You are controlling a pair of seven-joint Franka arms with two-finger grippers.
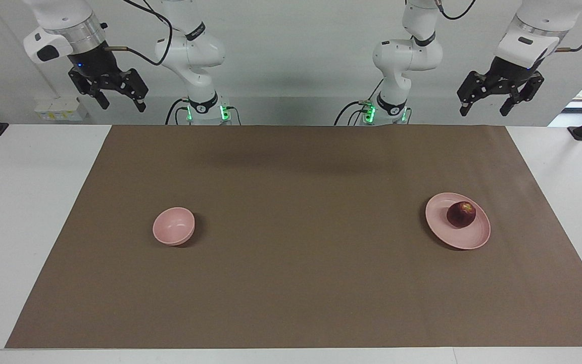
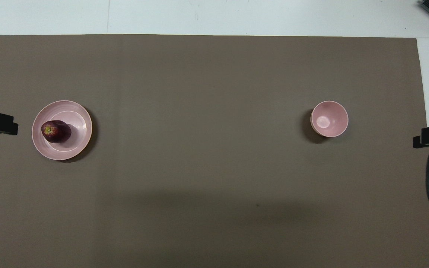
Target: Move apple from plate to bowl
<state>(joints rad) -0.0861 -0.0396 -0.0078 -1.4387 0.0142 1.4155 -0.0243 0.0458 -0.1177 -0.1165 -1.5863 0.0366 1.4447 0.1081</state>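
Facing view: I see the small round maroon apple (image 1: 461, 214) resting on the shallow pale pink plate (image 1: 440, 221), toward the left arm's end of the brown-covered worktop (image 1: 301, 283). The small deep pale pink bowl (image 1: 173, 226) stands well apart from it, toward the right arm's end, and holds nothing. The left claw (image 1: 489, 104) hangs raised over the left arm's end of the worktop with its fingers apart and holding nothing. The right claw (image 1: 117, 101) hangs likewise at its own end, fingers apart, waiting. I judge the left arm the nearer one to the apple, so the pickup falls to it; the apple lies below that claw.

Overhead view: I see the apple (image 2: 56, 131) off-centre on the plate (image 2: 80, 115), toward the left arm's end. The bowl (image 2: 329, 118) lies at about the same distance from the robots. The apple is round, so no grasp axis is preferred.
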